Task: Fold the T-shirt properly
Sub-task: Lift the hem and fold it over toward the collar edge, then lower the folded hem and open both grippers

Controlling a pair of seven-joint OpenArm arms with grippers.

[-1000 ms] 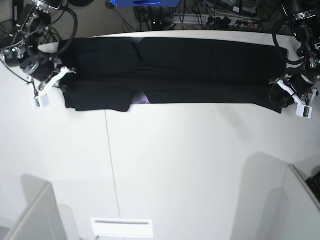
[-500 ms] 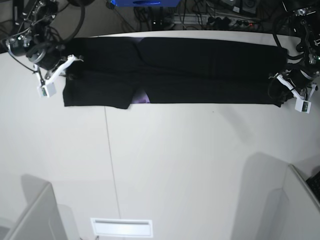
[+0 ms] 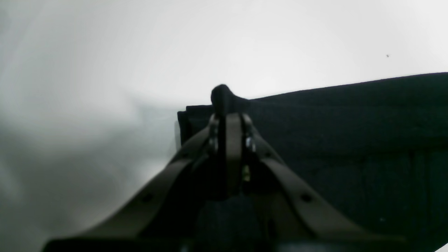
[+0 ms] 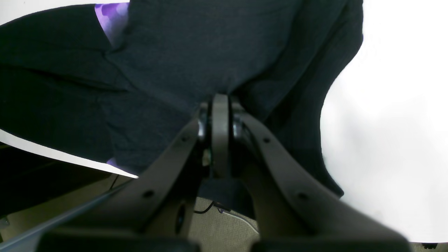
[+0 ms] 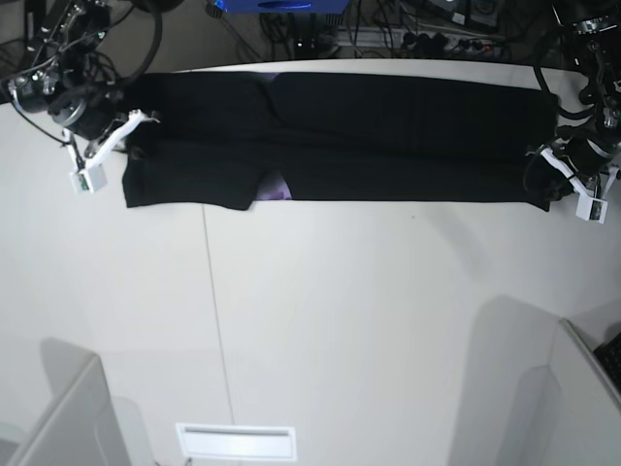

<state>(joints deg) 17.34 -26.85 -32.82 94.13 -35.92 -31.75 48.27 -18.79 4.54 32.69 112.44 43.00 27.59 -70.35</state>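
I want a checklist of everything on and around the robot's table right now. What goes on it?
Surface: white table, a thin seam line running front to back.
Job's things: black T-shirt stretched in a long band along the far edge; a bit of purple print peeks out at its near hem.
Clutter: nothing seen on the table besides the shirt.
Grippers: left tool shut on the T-shirt at one end; right tool shut on the T-shirt at the other end, with the cloth bunched at the jaws.
Cables: black cables tangled behind the table.
Surroundings: blue object behind the table; grey panels at the near corners.
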